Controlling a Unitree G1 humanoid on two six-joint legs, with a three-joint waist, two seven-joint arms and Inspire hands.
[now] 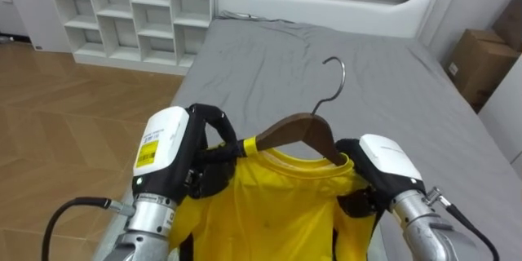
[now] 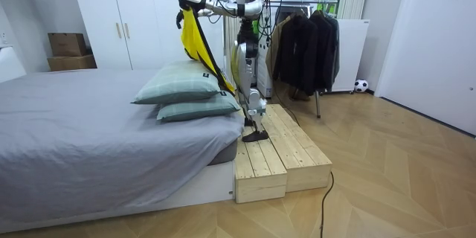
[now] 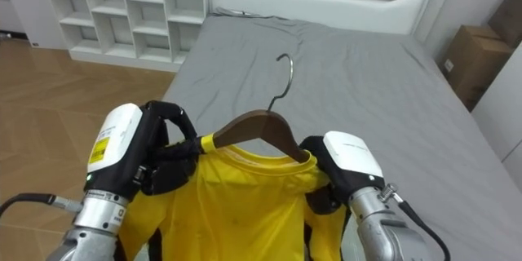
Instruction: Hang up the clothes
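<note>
A yellow shirt [image 1: 269, 208] hangs on a dark wooden hanger [image 1: 298, 130], whose metal hook [image 1: 334, 77] points up over the grey bed [image 1: 383, 81]. My left hand [image 1: 208, 159] is shut on the hanger's left arm, at the shirt's shoulder. At the other shoulder my right hand [image 1: 363, 192] is closing round the shirt and the hanger end beneath it. In the room view I stand on a wooden platform [image 2: 279, 149] beside the bed, holding the shirt [image 2: 195, 33] high in front of me with both arms stretched out.
A rack of dark clothes [image 2: 305, 44] stands behind me. Two pillows [image 2: 186, 89] lie on the bed's near end below the shirt. White cubby shelves [image 1: 130, 8] stand at the far left, a cardboard box [image 1: 481, 61] at the right.
</note>
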